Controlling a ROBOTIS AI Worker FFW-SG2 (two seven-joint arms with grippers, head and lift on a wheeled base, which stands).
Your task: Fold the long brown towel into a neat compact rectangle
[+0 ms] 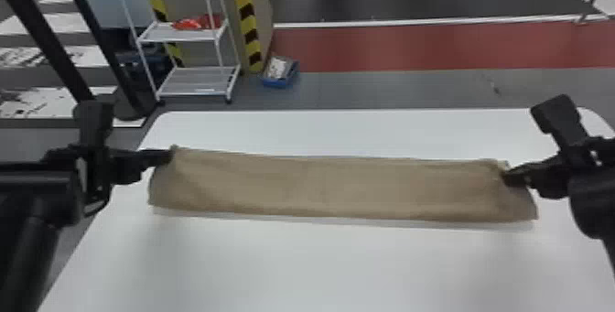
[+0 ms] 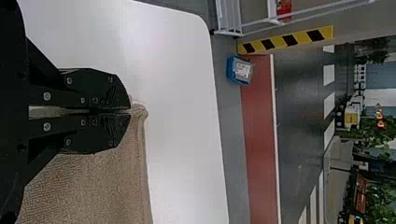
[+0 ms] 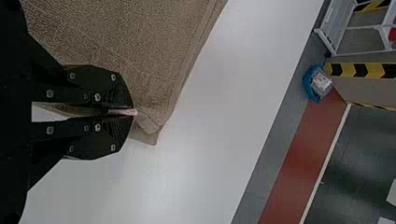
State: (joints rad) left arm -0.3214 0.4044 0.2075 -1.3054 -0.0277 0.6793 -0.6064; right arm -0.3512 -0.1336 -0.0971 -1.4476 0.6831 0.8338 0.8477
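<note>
Towel (image 1: 329,187), prob. soft, is being pinched near top corners (good spots) by L gripper (image 1: 169,156), mid-left, & R gripper (image 1: 508,177), mid-right.

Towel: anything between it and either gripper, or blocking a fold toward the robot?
Nothing visible. The left gripper is shut on the towel's far left corner, the right gripper near its far right one. I see no obstacle on the table toward the robot. The blue box is on the floor beyond.
</note>
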